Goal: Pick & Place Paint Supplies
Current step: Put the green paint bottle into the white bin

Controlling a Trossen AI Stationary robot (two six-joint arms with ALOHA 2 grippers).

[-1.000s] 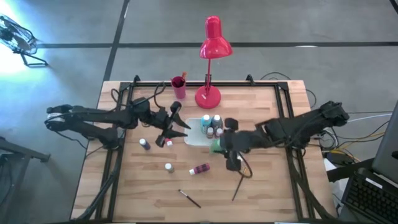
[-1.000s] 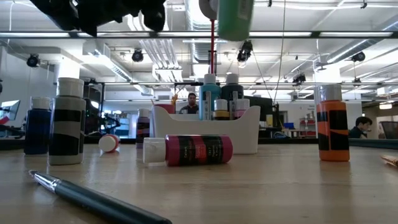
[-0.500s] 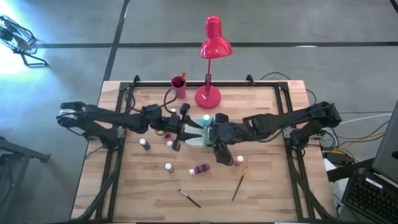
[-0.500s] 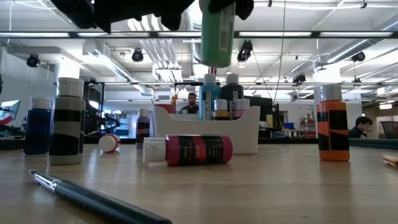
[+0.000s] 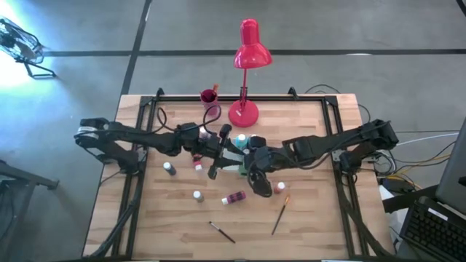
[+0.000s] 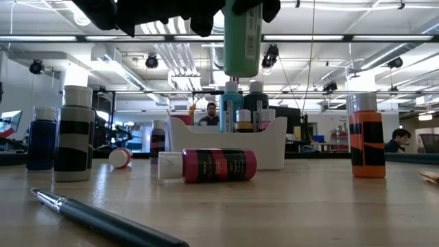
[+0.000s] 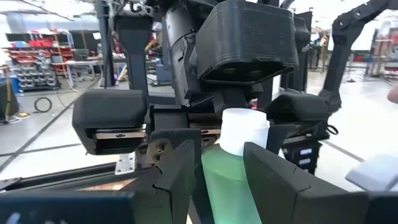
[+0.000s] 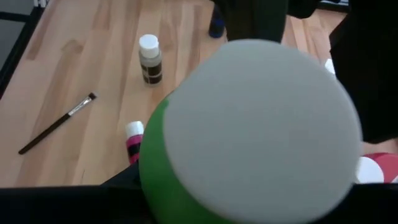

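A green paint bottle [image 6: 241, 42] with a white cap [image 7: 244, 127] hangs upright in the air over the white tray [image 6: 226, 140], and my right gripper [image 5: 250, 164] is shut on it. My left gripper [image 7: 217, 169] has come level from the table's left. Its two fingers stand apart, close on either side of the bottle's shoulder [image 7: 222, 180], just under the cap. In the right wrist view the cap [image 8: 261, 124] fills the picture and hides my right fingers. More bottles stand in the tray, a teal one [image 6: 231, 103] among them. My right gripper holds the green bottle by its upper body [image 6: 243, 14], slanting down from the table's right. The bottle's cap and the picture's top edge hide the place of contact. The bottle hangs upright, base [image 6: 241, 72] down, clear of the tray. My left gripper's fingers [image 7: 180, 171] flank the bottle; I cannot tell whether they touch it.
On the table a magenta bottle [image 5: 234, 197] lies on its side. An orange one [image 6: 367, 140], a grey one [image 6: 74, 137] and a blue one [image 6: 42, 140] stand there. Two brushes [image 5: 222, 231] [image 5: 280, 215] lie near the front. The red lamp [image 5: 246, 65] and red cup [image 5: 209, 98] stand at the far edge.
My right gripper has carried the green bottle toward the table's left and a little down, to above the tray. My left gripper has moved toward the table's right, up to the bottle, so that its fingers now stand on either side of it.
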